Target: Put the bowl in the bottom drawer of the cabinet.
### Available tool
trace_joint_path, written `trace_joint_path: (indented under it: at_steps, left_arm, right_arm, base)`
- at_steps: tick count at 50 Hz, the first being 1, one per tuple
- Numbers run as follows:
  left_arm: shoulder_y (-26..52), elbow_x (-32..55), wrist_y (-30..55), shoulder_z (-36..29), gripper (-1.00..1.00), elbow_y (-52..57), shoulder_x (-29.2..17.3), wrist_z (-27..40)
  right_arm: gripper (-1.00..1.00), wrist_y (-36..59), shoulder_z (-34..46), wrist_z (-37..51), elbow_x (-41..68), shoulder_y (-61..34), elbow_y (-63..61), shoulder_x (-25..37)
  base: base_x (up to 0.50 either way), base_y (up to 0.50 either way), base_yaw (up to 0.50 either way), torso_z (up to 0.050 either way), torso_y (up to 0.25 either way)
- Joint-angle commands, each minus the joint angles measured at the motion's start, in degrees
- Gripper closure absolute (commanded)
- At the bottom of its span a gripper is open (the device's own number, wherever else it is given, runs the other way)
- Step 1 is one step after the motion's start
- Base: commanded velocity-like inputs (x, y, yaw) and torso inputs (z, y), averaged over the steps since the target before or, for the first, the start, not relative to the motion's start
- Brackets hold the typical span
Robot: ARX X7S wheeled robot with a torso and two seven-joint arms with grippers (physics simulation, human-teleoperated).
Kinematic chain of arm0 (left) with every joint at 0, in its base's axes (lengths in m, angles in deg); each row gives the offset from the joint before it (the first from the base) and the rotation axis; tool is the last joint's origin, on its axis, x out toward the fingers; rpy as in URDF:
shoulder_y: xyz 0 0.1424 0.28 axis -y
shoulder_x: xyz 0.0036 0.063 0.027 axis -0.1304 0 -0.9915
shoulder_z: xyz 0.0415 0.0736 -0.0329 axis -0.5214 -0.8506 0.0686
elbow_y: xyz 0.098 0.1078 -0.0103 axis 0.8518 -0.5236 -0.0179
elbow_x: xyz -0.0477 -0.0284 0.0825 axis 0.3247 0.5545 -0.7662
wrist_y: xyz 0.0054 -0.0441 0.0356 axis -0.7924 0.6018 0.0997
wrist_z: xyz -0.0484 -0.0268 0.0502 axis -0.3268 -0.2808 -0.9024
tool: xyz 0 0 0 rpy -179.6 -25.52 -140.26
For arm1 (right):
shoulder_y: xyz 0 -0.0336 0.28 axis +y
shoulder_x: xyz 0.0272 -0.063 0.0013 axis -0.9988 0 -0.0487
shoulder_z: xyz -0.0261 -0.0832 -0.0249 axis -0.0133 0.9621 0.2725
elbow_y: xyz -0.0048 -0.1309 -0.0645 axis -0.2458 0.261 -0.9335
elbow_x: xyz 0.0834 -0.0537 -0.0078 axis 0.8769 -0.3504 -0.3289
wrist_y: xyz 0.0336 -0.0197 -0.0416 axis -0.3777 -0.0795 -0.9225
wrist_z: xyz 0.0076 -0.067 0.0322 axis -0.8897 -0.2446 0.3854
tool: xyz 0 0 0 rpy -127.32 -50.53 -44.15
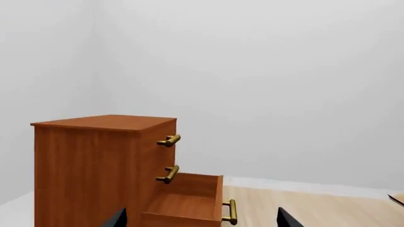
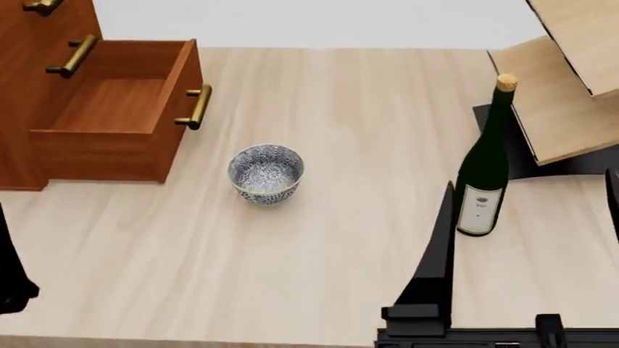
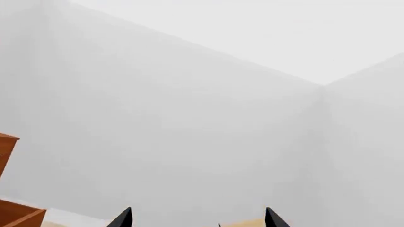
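Observation:
The bowl (image 2: pixel 266 172), white with a dense blue-grey pattern, stands upright on the pale wood table, just in front of the cabinet (image 2: pixel 22 87). The bottom drawer (image 2: pixel 109 109) is pulled out and holds nothing; its brass handle (image 2: pixel 198 107) faces the bowl. In the left wrist view the cabinet (image 1: pixel 94 165) and the pulled-out bottom drawer (image 1: pixel 186 203) lie ahead of my left gripper (image 1: pixel 200 218), which is open and empty. My right gripper (image 3: pixel 198 217) is open too, pointing at a bare wall; its fingers (image 2: pixel 440 246) rise near the table's front right.
A tall dark green bottle (image 2: pixel 483 167) with a cork stands right of the bowl, close to my right gripper. A pale wood rack (image 2: pixel 570 80) on a dark base fills the back right. Two upper drawers with brass handles (image 1: pixel 168 140) are closed.

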Motion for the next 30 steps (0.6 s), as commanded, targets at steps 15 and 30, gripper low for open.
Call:
trace_joint_path:
  at_steps: [15, 30]
  left_arm:
    - [-1.32, 1.14, 0.78, 0.44, -1.00, 2.16, -0.92, 0.83]
    - [-1.41, 1.50, 0.68, 0.25, -1.00, 2.07, -1.31, 1.06]
  right_arm:
    - [-1.00, -7.49, 14.38, 34.08, 21.82, -5.50, -1.09, 28.52]
    - [-1.00, -8.76, 15.57, 35.84, 22.40, -5.85, -0.67, 29.89]
  base:
    - [0.50, 0.00, 0.00, 0.000, 0.001]
    - [0.50, 0.00, 0.00, 0.000, 0.001]
